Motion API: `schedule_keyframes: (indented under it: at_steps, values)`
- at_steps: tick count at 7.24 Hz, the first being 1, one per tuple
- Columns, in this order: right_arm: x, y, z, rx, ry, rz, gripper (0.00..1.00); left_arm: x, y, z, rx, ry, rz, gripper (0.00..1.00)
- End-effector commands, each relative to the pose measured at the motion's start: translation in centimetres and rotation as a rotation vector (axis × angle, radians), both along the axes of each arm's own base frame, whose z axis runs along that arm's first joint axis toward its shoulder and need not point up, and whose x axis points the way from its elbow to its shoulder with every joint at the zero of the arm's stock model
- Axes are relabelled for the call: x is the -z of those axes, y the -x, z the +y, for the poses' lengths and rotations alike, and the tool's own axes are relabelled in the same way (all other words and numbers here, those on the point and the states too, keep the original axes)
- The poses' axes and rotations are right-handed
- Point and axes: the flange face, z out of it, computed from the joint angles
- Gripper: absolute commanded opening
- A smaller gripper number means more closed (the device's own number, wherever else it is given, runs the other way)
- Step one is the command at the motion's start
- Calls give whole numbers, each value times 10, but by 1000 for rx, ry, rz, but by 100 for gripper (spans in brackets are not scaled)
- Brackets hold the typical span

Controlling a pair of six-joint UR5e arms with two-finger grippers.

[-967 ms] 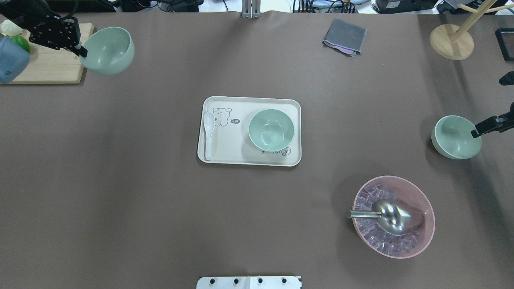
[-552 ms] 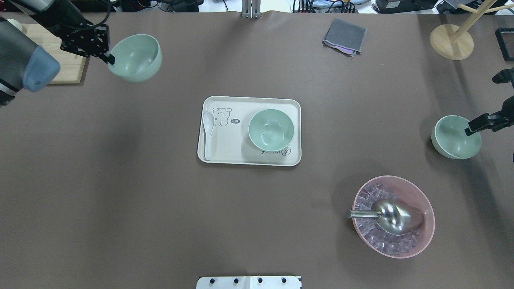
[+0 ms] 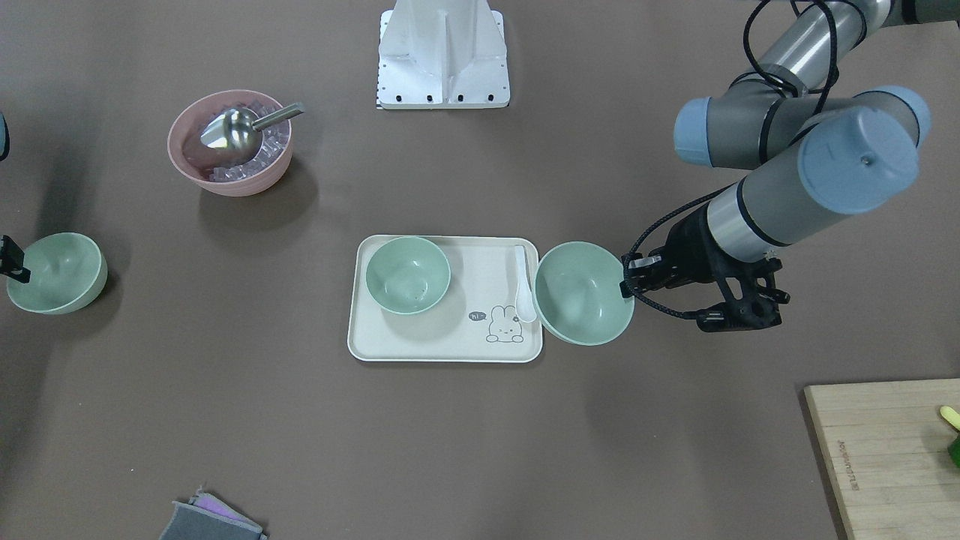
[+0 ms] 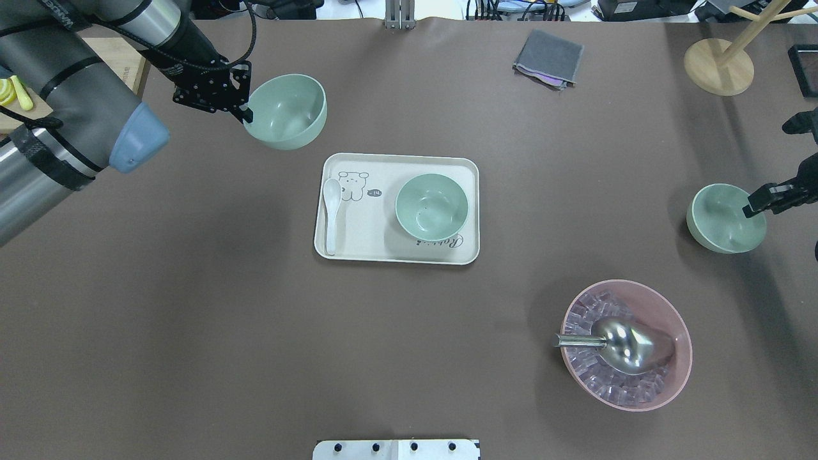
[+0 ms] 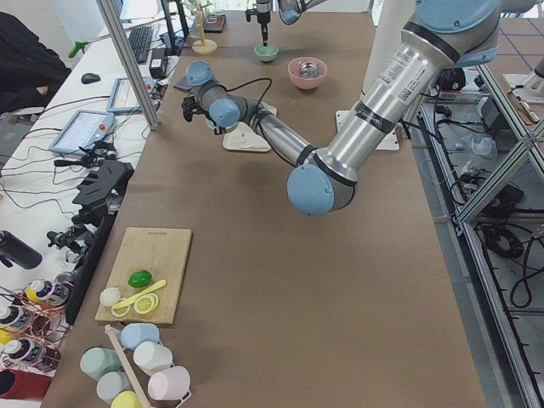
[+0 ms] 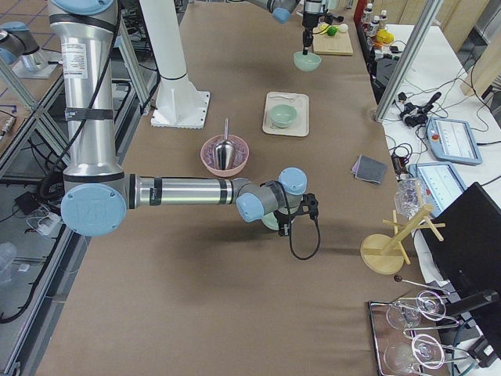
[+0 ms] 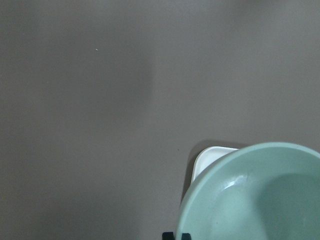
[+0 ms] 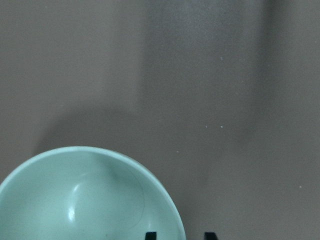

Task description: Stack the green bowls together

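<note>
Three pale green bowls show. One [image 4: 431, 207] sits on the right half of the cream tray [image 4: 364, 236], the left half in the front view [image 3: 408, 274]. My left gripper [image 4: 246, 115] is shut on the rim of a second bowl [image 4: 285, 112] and holds it in the air just past the tray's far left corner; it fills the lower right corner of the left wrist view [image 7: 255, 195]. The third bowl [image 4: 725, 217] rests on the table at the far right. My right gripper [image 4: 748, 209] is open, its fingers astride that bowl's rim [image 8: 90, 200].
A white spoon [image 4: 331, 214] lies on the tray's left side. A pink bowl with ice and a metal scoop [image 4: 626, 345] stands at the near right. A grey cloth [image 4: 548, 57], a wooden stand [image 4: 719, 66] and a cutting board [image 4: 124, 57] lie along the far edge.
My left arm has carried its green bowl to the right, from over the cutting board to near the tray. My right gripper has shifted slightly at the right bowl's rim; that bowl has not moved.
</note>
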Motion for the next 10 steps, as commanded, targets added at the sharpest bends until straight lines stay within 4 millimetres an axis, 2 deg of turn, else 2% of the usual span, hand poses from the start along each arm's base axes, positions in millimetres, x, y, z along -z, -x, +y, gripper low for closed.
schedule_keyframes:
  at_steps: [1,2,3,4,5,6,8,10]
  values:
    - [0,6,2,12,-1,2,8,2,-2,1,1,-1,1,0]
    - [3,12,1,20,-4,1,8,4,-1,1,3,-1,2,0]
    - [2,13,1,22,-3,3,8,22,-12,3,26,19,8,0]
    - [4,14,0,23,-5,-3,0,49,-43,15,42,34,10,0]
    - [8,16,1,32,0,-26,0,69,-66,25,56,41,16,0]
    - [14,13,1,45,24,-86,0,72,-78,32,66,43,16,0]
    - [35,-17,-10,24,58,-223,0,70,-106,47,62,17,-3,0]
    - [48,-28,-18,15,64,-278,0,97,-129,63,64,21,25,0]
